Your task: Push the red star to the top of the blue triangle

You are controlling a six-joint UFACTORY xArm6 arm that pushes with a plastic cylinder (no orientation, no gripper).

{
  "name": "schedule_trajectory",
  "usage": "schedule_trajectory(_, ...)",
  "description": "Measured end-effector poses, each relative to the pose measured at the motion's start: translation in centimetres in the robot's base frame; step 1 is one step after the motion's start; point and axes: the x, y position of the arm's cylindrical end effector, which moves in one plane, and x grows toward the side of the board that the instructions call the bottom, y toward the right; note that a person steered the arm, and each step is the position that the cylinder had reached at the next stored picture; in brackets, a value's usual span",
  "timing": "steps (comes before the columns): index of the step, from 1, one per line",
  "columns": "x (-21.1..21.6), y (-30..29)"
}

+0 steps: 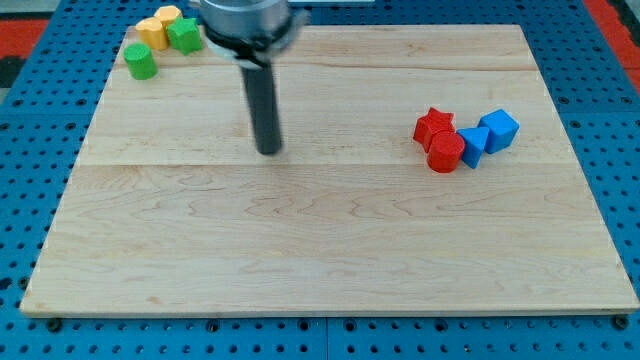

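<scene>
Fingers are none on this arm: it ends in a plain dark rod, so nothing can be apart, together or clamped. My tip (268, 150) rests on the bare wooden board (320, 260), left of centre and somewhat toward the far side, touching no block.

What the coming move turns on is direction. The red star (434, 125) lies well apart from my tip, off to the right and at almost the same depth, a shade farther. It sits in a tight cluster: a red cylinder (446, 152) touches it on its near right, the blue triangle (472, 143) lies just right of that cylinder, and a blue cube (499, 130) stands at the right end. The star is thus to the left of the triangle and only slightly farther back. I judge that it must travel right and a little far to end at the triangle's far side, so the push should come from the star's left, perhaps its near left. With the red cylinder pressed against it, a careless push could drag that block along.

Above the tip, the rod rises straight to the wide dark mount (245, 25) at the far edge of the view.

At the far left corner sit a green cylinder (141, 62), a yellow block (151, 31), another yellow block (168, 15) and a green block (184, 36), well away.
</scene>
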Motion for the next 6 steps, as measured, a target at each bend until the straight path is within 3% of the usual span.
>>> schedule_trajectory(1,1.8,8.1)
schedule_trajectory(2,-1.6,14.3)
schedule_trajectory(3,-6.3,17.0)
schedule_trajectory(4,-7.7,18.1)
schedule_trajectory(5,-4.9,17.6)
schedule_trajectory(6,-4.6,21.8)
